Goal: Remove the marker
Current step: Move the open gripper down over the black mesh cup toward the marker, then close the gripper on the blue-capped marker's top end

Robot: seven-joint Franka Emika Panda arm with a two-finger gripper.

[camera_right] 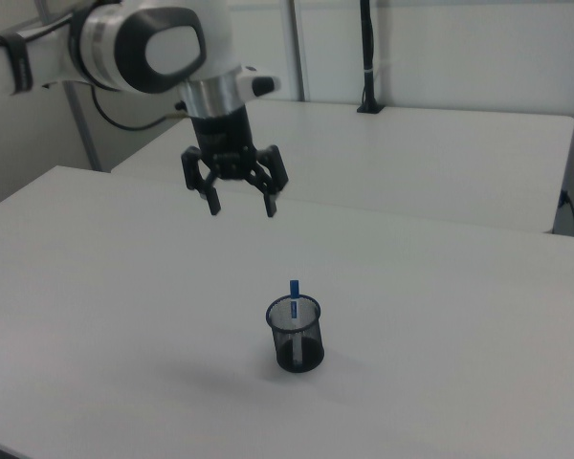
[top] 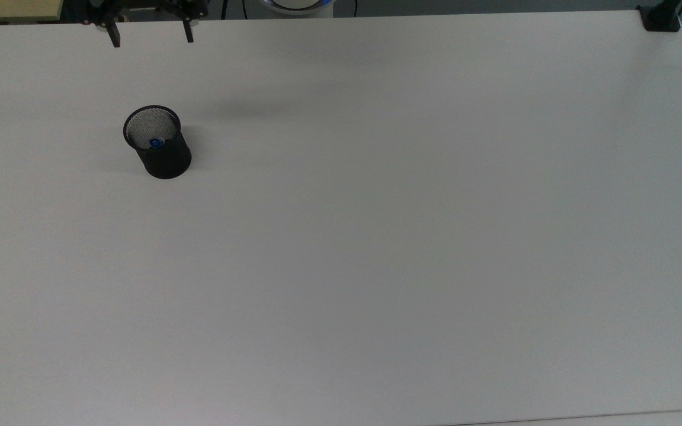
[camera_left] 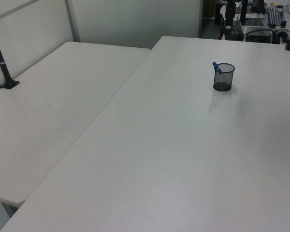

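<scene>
A black mesh cup (top: 158, 143) (camera_left: 224, 77) (camera_right: 295, 334) stands upright on the white table (top: 376, 236). The marker (top: 155, 142) (camera_left: 216, 65) (camera_right: 294, 291) stands inside it, leaning on the rim, its blue end poking out above the top. My gripper (top: 151, 34) (camera_right: 241, 203) hangs open, fingers pointing down and spread wide, with nothing between them. In the right view it is high above the table, up and to the left of the cup. In the top view its fingertips (top: 116, 39) sit at the upper edge, above the cup.
A second white table (camera_left: 48, 106) adjoins on the left view's left, with a black clamp post (camera_left: 2, 63) on it. Another black clamp (top: 660, 18) sits at the top view's upper right corner. Desks with equipment (camera_left: 261, 19) stand beyond the far edge.
</scene>
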